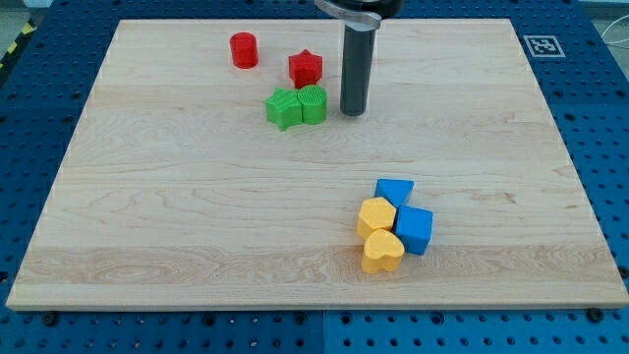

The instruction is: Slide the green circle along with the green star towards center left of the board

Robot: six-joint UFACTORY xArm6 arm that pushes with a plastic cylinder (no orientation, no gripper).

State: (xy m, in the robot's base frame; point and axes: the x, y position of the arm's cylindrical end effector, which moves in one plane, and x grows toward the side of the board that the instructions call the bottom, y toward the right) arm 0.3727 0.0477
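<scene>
The green star (283, 108) and the green circle (313, 103) lie touching each other on the wooden board (197, 216), above the middle toward the view's top. The star is on the left, the circle on the right. My tip (353, 111) rests on the board just to the right of the green circle, a small gap apart from it. The dark rod rises from the tip to the view's top edge.
A red star (306, 68) lies just above the green pair and a red cylinder (244, 49) farther up left. At lower right, a blue wedge-like block (395, 192), a blue cube (414, 229), a yellow hexagon (375, 214) and a yellow heart (382, 252) cluster together.
</scene>
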